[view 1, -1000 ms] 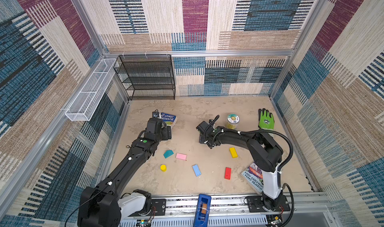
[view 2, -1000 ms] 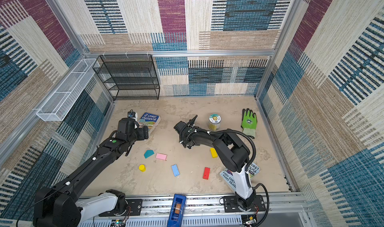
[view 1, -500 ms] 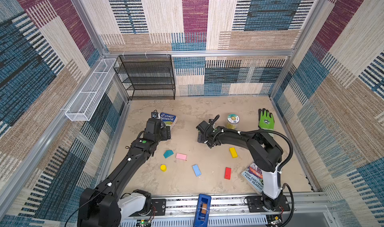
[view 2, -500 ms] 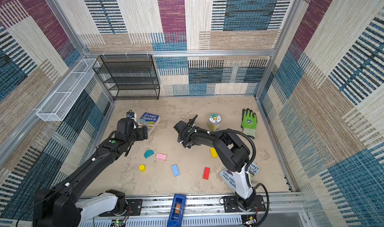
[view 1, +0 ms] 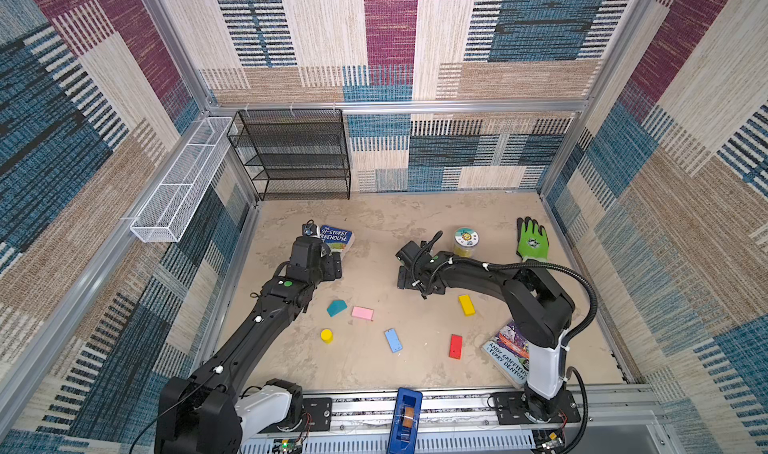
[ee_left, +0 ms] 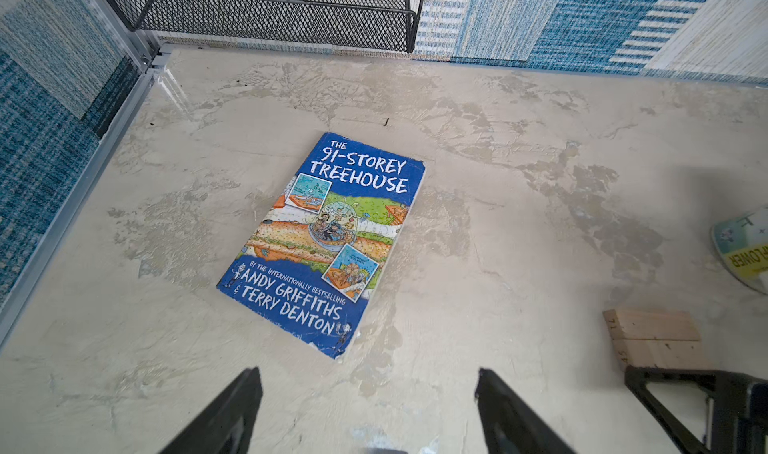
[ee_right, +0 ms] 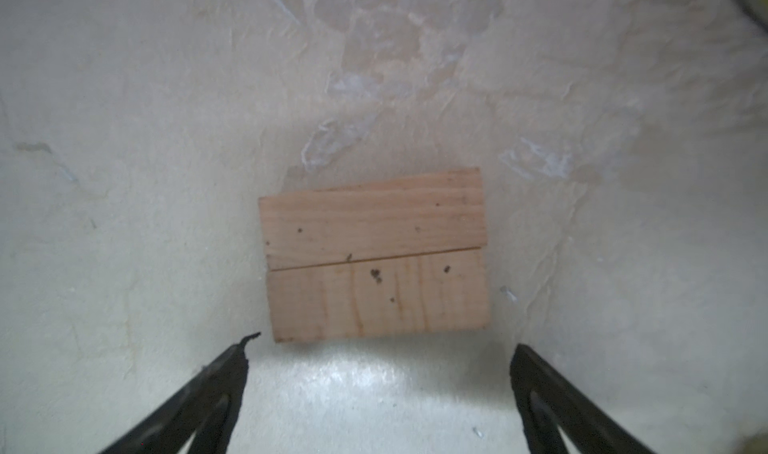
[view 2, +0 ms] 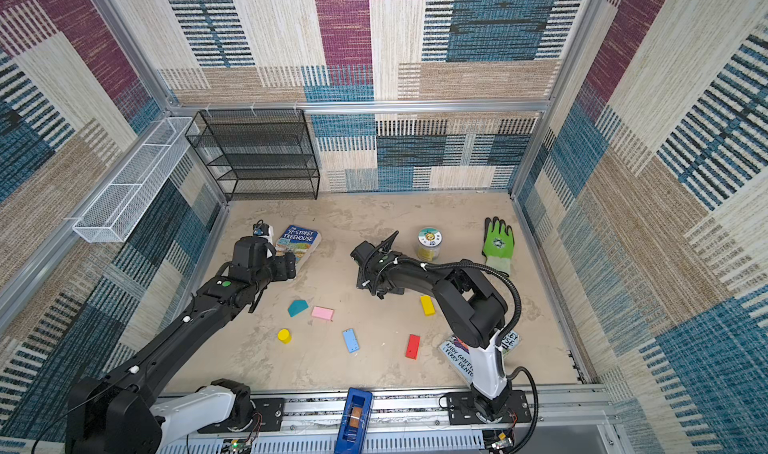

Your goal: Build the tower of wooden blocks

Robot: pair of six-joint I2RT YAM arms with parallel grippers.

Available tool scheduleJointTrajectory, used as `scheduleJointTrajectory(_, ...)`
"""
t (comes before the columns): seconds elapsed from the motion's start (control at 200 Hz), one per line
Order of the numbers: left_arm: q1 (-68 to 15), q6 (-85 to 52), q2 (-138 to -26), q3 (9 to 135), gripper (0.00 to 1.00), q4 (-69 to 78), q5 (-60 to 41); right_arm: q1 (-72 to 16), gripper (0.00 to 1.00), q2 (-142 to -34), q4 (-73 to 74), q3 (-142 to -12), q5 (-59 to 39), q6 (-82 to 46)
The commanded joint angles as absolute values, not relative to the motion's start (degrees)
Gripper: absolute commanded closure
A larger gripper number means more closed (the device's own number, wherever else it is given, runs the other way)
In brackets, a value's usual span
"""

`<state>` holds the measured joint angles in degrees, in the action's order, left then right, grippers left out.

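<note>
My left gripper [ee_left: 368, 375] hangs with its jaws spread and empty, near the treehouse book [ee_left: 328, 240]. Going right across the floor, the loose pieces lie flat and apart from one another: the yellow cylinder [view 1: 326, 335], the teal house piece [view 1: 336, 307], the pink block [view 1: 362, 313] and the light blue block [view 1: 392, 340]. Then come the two plain wood slabs [ee_right: 374, 256], side by side and touching, just ahead of my right gripper [ee_right: 384, 345], whose jaws stand wide and clear of them. Further right lie the red block [view 1: 455, 346] and the yellow block [view 1: 466, 305]. I judge all of these light, stiff and fairly smooth. A slab wants pinching across its narrow width at mid-length, squarely, so it does not swivel. The cylinder may roll, and the teal roof is best taken on its parallel sides. Against a second ago, every block lies where it did and both arms sit in much the same place; my right jaws seem only a shade wider.
</note>
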<state>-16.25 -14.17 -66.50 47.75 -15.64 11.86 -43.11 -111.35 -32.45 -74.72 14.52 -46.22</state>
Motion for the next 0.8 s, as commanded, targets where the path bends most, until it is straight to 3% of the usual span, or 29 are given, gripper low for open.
scheduleJointTrajectory(0.0, -16.17, -14.83, -66.18, 47.61, 0.14, -14.50, 11.69, -43.20, 0.01, -110.07, -33.41, -74.93, 15.02, -46.87)
scheduleJointTrajectory(0.416, -16.15, -14.59, -66.14, 47.96, 0.14, -15.71, 11.95, -43.16, 0.00, -99.58, -34.39, -74.71, 18.35, -42.38)
scheduleJointTrajectory(0.791, -16.26, -12.83, -67.77, 52.19, 0.17, -21.57, 7.76, -40.81, 0.00, -87.45, -25.08, -65.39, 13.87, -36.91)
